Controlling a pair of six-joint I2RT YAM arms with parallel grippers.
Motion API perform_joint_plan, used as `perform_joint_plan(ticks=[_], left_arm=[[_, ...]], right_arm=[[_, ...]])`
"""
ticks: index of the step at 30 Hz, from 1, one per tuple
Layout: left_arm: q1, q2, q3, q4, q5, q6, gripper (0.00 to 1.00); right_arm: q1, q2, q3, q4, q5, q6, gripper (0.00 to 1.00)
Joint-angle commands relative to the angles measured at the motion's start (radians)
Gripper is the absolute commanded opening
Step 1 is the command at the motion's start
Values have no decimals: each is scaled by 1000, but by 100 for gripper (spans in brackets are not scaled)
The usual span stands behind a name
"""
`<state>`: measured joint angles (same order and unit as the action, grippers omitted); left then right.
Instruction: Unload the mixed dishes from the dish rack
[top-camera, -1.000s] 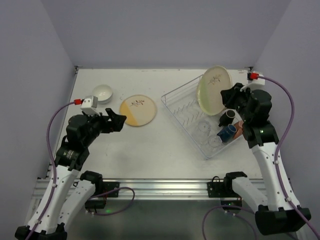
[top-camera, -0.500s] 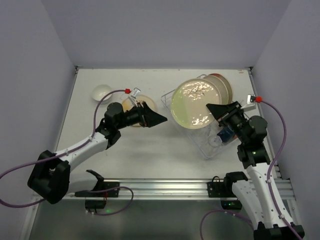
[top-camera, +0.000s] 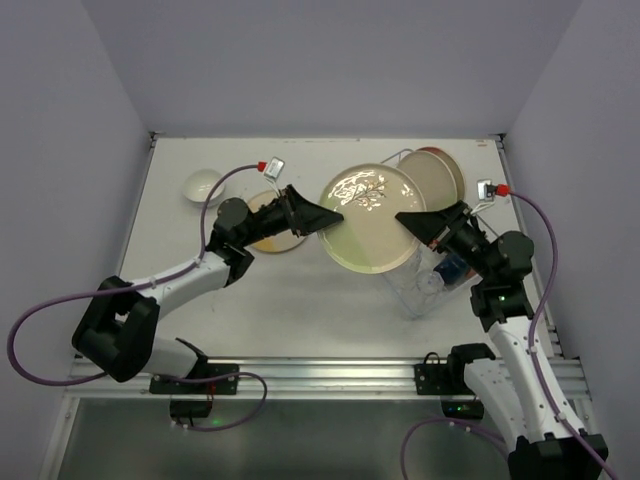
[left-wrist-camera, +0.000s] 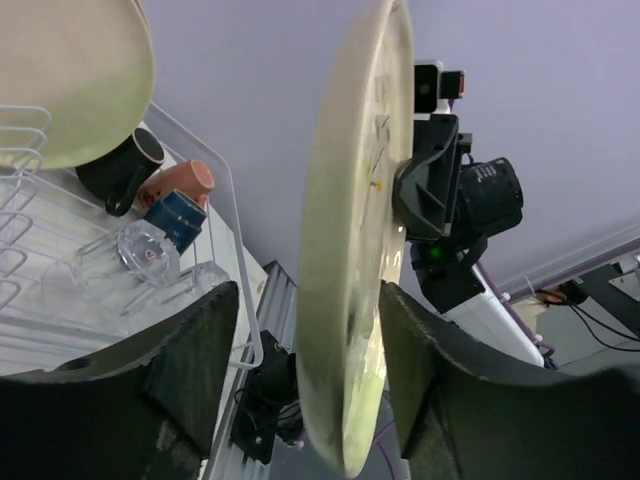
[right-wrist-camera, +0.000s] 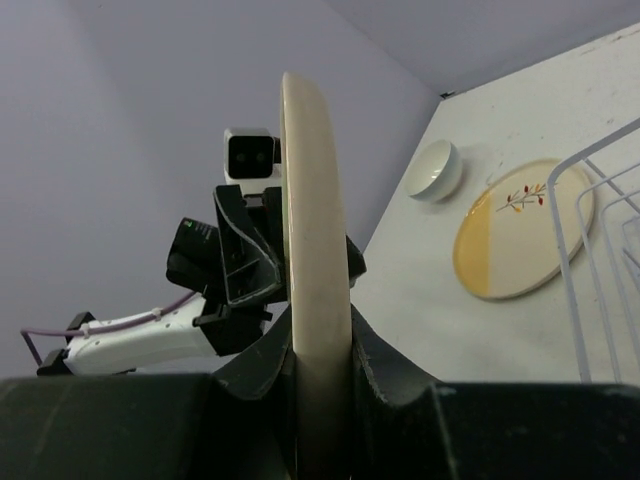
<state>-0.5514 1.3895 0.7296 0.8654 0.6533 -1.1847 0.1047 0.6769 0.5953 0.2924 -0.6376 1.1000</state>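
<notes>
A round plate (top-camera: 365, 220) hangs in the air between the two arms, above the counter (top-camera: 300, 290) at the left end of the dish rack (top-camera: 418, 300). It is glossy cream with one half washed pale green, and a thin brown sprig is drawn near its far edge. From above, its face is tilted up.

The right hand (top-camera: 408, 220) pinches the plate's right rim, its fingers pressed flat on both faces. The left hand (top-camera: 328, 222) straddles the opposite rim with its fingers standing apart. The wrist view shows a gap on at least one side, so it does not grip the plate.

Another cream plate (top-camera: 440, 175) stands upright at the far end of the rack. At the near end are a dark cup (left-wrist-camera: 120, 170), a salmon cup (left-wrist-camera: 185, 180) and a blue cup (left-wrist-camera: 170, 215) lying close together, with two clear glasses (left-wrist-camera: 140, 250) just beside them.

On the counter to the left lies a plate with a yellow half (right-wrist-camera: 520, 230), flat and face up with its own sprig. A small white bowl (right-wrist-camera: 437, 170) sits a little beyond it, near the far left corner.
</notes>
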Motion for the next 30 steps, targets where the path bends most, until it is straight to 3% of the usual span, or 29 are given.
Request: perform_joint_plan(ticks=[1,2,3,5,6,10,13,14,16,18,21,24,27,30], left_arm=[[-21,-26,37,101,-6,-50,60],[-24,-27,33,101,-6,-53,53],[-30,-30,31,101,-7,-58,37],[-38,-38,16,101,-9,-79,18],[-39,-43,10,98,-11,-85,0],[-44,-90,-35,14,-65,-108,0],[-44,-161,-61,-139,-168,-95,0],[-42,-203,-73,-176,-203,-92,0],[-39,-268,-82,-289,-314,-87,0],[-27,-311,-94,-350,-381,-93,0],[10,-392,-102,-454,-497,-99,0],[92,-461,-102,-571,-564,-107,0],[226,-484,-116,-658,-560,-99,0],[362,-440,-124,-645,-491,-81,0]], right_arm=[[0,21,11,218,-82,32,0],[0,29,9,224,-88,28,0],[0,35,9,231,-91,18,0],[0,46,8,229,-82,3,0],[-2,47,8,225,-70,-14,0],[-2,78,11,203,-13,-46,1],[0,121,15,200,7,-60,31],[-2,144,15,198,21,-65,54],[0,167,15,183,39,-69,77],[0,184,15,147,62,-95,87],[-2,171,18,58,119,-149,98],[-2,116,32,-80,212,-228,99],[-2,23,50,-189,288,-301,99],[-2,-58,58,-267,323,-354,99]])
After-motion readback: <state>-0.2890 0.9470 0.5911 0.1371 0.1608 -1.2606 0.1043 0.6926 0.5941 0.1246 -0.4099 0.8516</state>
